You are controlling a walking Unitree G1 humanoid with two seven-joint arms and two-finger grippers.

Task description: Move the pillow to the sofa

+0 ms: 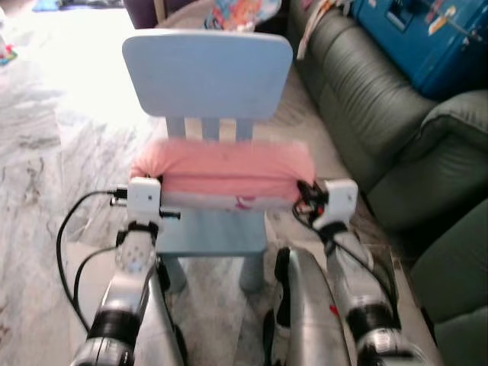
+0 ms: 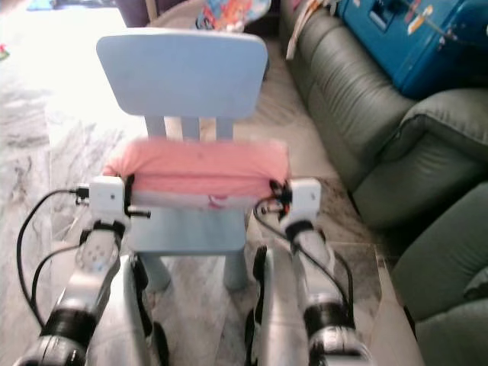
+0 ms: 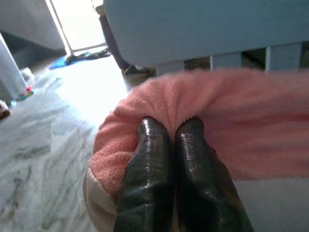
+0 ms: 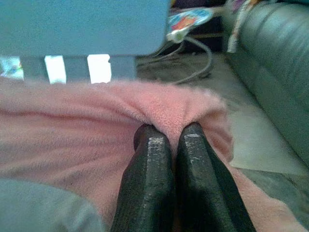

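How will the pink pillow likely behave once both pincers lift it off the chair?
The pillow is probably soft and light: its fleece bunches where the left pincer and right pincer pinch it. Held only at its ends, its middle may sag. The fuzzy fabric seems unlikely to slip.

A light blue chair [image 1: 207, 76] stands on a pale marbled floor [image 1: 46, 152], its backrest upright with three slats beneath it, its seat facing the camera. Behind the backrest lies a patterned thing in pink, blue and white [image 1: 244, 11] (too blurred to name). A blue case [image 1: 427, 38] with stickers rests at the far right corner. A light cloth [image 1: 309, 27] hangs nearby. At the far left edge of the floor sits a small bright toy [image 1: 8, 53], with a blue mat [image 1: 46, 4] beyond it.
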